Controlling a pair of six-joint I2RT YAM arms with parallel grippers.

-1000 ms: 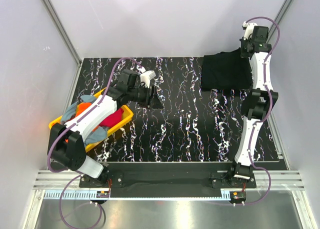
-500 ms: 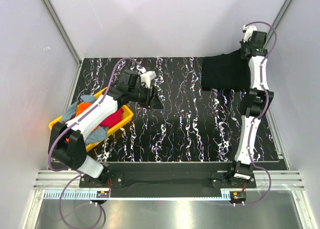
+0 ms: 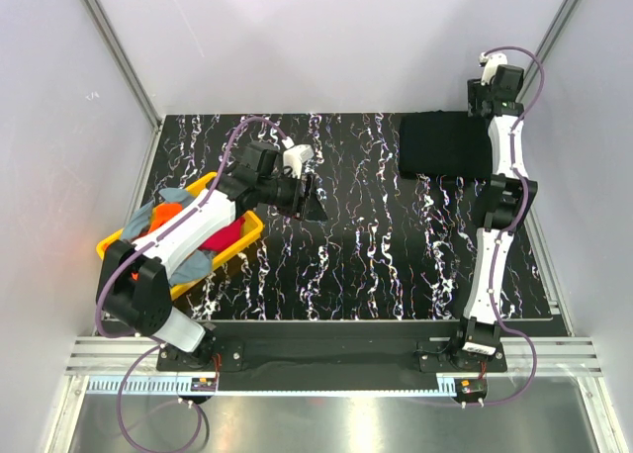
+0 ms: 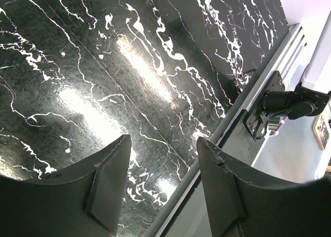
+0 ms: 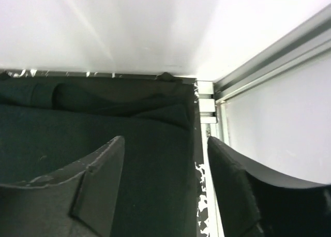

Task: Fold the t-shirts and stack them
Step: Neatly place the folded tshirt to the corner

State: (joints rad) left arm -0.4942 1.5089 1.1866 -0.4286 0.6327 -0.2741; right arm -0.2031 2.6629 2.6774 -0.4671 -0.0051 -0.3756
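Observation:
A folded black t-shirt (image 3: 441,146) lies flat at the table's back right corner. My right gripper (image 3: 479,105) hovers over its far right edge, open, with nothing between the fingers. In the right wrist view that gripper (image 5: 165,141) spreads above the black t-shirt (image 5: 77,128), close to the table's corner. Orange (image 3: 168,213), magenta (image 3: 226,233) and grey-blue (image 3: 193,265) t-shirts are bundled in the yellow tray (image 3: 253,237) at the left. My left gripper (image 3: 312,204) hangs open and empty over the bare marble top, right of the tray; the left wrist view shows this gripper (image 4: 163,144) holding nothing.
The white enclosure walls and metal frame post (image 5: 269,56) stand right behind the black t-shirt. The table's near edge and rail (image 4: 248,97) show past the left fingers. My left arm lies across the yellow tray.
My right gripper has opened and let go of the black t-shirt, which now lies flat; the wrist drew back a little. My left gripper barely moved.

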